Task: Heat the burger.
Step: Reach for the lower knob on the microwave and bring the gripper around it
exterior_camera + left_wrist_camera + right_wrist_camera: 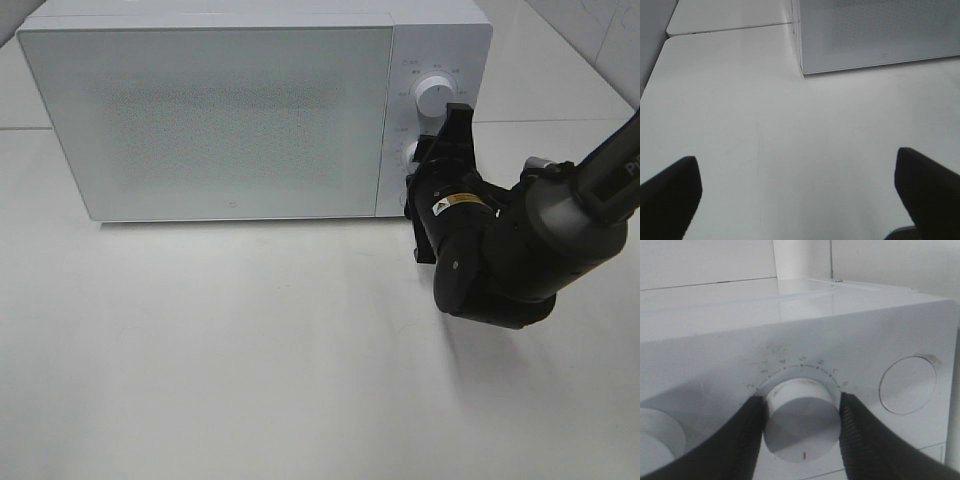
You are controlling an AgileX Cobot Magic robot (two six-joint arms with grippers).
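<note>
The burger shows in none of the views. It is most likely inside the boxy white microwave oven [210,110] at the far side of the table, though the speckled, frosted door [200,100] is closed and hides whatever is within. By its nature the burger should be light, soft and loosely stacked, with a glossy bun that could slip and layers that could slide apart. It would best be held gently across the bun's sides, or carried on whatever it sits on, never squeezed. The right pincer [420,165] is clenched on the lower white round dial [799,427] of the control panel at the oven's right, its ribbed black pads touching both sides of the dial under a ring of printed numbers. The step in hand looks like setting the heating time. The left pincer [800,187] hangs released, jaws spread wide, above the smooth white tabletop [250,350] near the oven's left corner. The table is matte, faintly scuffed and evenly lit, and pale walls stand behind it.
</note>
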